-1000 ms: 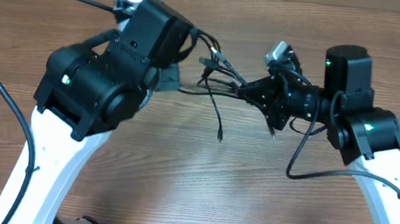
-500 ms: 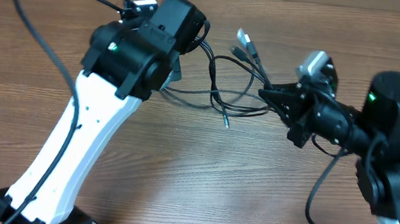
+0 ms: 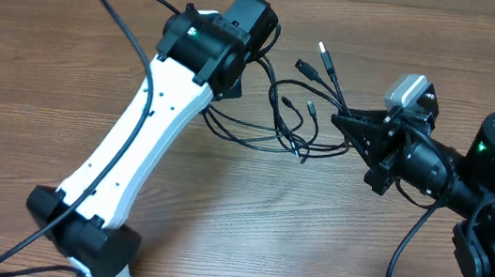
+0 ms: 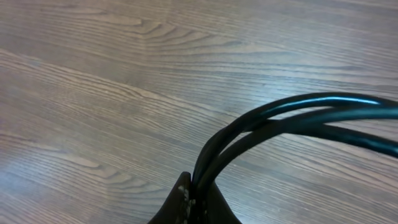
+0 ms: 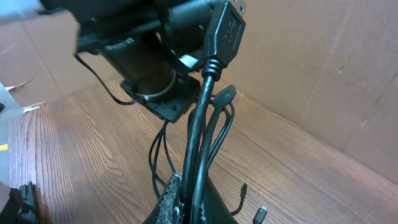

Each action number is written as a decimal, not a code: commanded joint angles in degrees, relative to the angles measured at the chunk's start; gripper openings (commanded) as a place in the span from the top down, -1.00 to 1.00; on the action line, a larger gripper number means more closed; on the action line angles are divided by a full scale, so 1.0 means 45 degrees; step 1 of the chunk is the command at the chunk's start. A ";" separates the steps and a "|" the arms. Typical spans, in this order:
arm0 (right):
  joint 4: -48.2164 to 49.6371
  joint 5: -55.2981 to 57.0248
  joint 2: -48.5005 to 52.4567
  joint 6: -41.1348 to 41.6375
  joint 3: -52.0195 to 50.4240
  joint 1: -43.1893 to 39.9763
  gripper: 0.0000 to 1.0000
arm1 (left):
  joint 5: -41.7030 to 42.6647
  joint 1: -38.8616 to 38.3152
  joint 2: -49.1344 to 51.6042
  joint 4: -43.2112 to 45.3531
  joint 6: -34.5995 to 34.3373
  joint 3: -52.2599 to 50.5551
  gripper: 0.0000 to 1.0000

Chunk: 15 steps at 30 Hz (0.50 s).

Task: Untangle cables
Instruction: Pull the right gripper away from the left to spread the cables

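The cables (image 3: pixel 281 114) are thin black cords hanging tangled between my two grippers above the wooden table (image 3: pixel 68 60), with plug ends fanned out at the top (image 3: pixel 323 63). My left gripper (image 3: pixel 236 80) is shut on one end of the bundle; in the left wrist view two cords (image 4: pixel 249 130) rise from its shut jaws (image 4: pixel 196 202). My right gripper (image 3: pixel 348 127) is shut on the other end; in the right wrist view several cords (image 5: pixel 202 124) pass up through its jaws (image 5: pixel 189 199), one ending in a USB plug (image 5: pixel 225 28).
The left arm's thick black cable (image 3: pixel 121 10) loops over the table's left side. The right arm's thick cable (image 3: pixel 410 244) hangs at the right. A cardboard wall (image 5: pixel 323 68) stands behind the table.
Both arms have moved right. The cables are lifted and stretched wider between the grippers, and the plug ends have shifted right.
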 commanded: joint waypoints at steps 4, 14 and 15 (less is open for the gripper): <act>-0.0073 0.1209 -0.0345 0.0146 0.0495 -0.0097 0.93 | -0.0461 0.1069 0.0884 0.0034 0.0194 -0.0058 0.91; -0.0160 0.3575 -0.1107 0.0141 0.0500 -0.0097 0.93 | -0.0408 0.2764 0.1015 0.0165 0.0593 -0.0058 0.92; -0.0257 0.4036 -0.1166 0.0136 0.0500 -0.0097 0.93 | -0.0408 0.2890 0.1015 0.0160 0.0636 -0.0058 0.91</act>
